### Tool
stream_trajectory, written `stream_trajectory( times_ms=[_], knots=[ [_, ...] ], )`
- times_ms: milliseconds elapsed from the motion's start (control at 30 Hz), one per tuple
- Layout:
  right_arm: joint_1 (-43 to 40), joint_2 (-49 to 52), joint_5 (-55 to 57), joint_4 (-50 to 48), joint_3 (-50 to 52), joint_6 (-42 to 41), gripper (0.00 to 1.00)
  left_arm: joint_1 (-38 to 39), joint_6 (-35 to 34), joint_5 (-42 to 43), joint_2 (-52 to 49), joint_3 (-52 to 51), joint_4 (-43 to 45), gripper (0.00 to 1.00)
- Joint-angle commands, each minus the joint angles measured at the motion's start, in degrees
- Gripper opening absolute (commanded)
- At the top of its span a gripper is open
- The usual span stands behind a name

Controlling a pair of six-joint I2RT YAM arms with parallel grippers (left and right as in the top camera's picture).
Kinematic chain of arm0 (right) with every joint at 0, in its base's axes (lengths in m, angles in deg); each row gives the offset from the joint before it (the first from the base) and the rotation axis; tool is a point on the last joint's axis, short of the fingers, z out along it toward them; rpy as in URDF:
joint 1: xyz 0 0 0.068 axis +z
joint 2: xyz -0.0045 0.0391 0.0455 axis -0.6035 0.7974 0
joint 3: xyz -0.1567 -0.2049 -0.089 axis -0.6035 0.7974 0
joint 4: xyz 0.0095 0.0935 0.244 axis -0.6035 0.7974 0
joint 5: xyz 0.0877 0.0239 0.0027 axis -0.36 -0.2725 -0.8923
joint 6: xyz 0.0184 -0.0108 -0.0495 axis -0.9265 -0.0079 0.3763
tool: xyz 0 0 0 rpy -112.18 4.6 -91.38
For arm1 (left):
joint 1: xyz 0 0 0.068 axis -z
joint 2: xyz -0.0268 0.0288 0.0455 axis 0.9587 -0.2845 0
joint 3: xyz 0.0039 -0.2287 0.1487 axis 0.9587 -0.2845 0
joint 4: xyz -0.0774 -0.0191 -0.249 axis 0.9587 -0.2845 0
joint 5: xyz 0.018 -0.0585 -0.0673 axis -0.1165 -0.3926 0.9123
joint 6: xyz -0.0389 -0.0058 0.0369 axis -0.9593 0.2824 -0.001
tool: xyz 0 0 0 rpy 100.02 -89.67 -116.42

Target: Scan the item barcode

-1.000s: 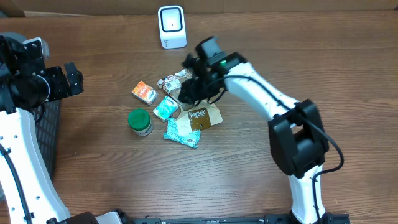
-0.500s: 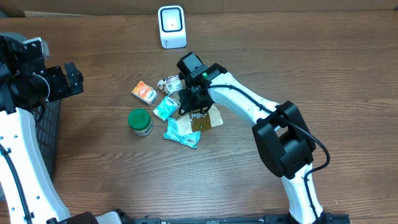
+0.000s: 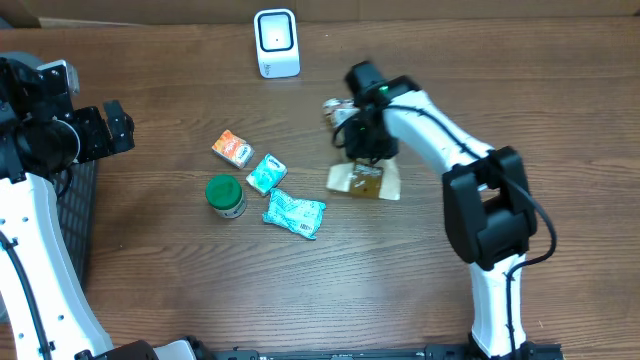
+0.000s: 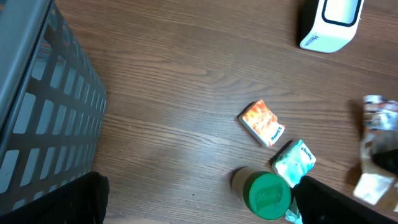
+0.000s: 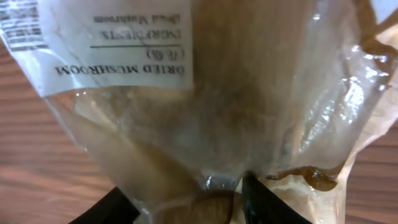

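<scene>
Right tool [image 3: 362,152] has swung away from the pile since half a second ago and dragged the mushroom bag [image 3: 366,181] along with it, so the pile's one item lighter now.

Overhead: the bag hangs under that tool with its lower end down at the tabletop [image 3: 520,80]; can't tell if it's actually touching. The scanner [image 3: 276,43] is well apart from the tool, and the tool itself sits roughly between bag and scanner. Left behind, on the side of the tool away from its arm, are an orange packet [image 3: 232,148], a teal packet [image 3: 266,173], a green-lidded jar [image 3: 226,196] and a teal pouch [image 3: 294,213], all bunched close. Left tool [image 3: 112,128] is over by the basket [image 3: 78,200], spread wide and holding nothing.

Left wrist: basket wall right beside that tool. Orange packet, teal packet and jar are out in front, scanner further off.

Right wrist: the fingers [image 5: 268,200] are pinched on the clear bag, which fills the frame. The label reads "DRIED MUSHROOM", upside down.
</scene>
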Motion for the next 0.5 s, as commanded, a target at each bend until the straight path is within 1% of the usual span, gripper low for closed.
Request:
stream_trajectory(
  times_ms=[0, 133, 267, 333, 467],
  knots=[
    [-2.6, 0.7, 0.5, 1.2, 0.3, 1.1, 0.54, 0.2, 0.8, 0.6, -0.3, 0.0, 0.2, 1.00],
    [-4.3, -1.5, -4.5, 2.1, -0.2, 6.2, 0.61, 0.2, 0.8, 0.6, -0.3, 0.0, 0.2, 0.99],
    [-4.3, -5.5, -9.9, 4.9, -2.1, 13.7, 0.66, 0.2, 0.8, 0.6, -0.3, 0.0, 0.2, 1.00],
    [-3.7, -8.7, -13.0, 7.8, -2.9, 20.5, 0.69, 0.2, 0.8, 0.6, -0.3, 0.0, 0.1, 1.00],
    [-2.0, -11.4, -17.7, 11.7, -2.9, 28.8, 0.71, 0.2, 0.8, 0.6, -0.3, 0.0, 0.2, 1.00]
  ],
)
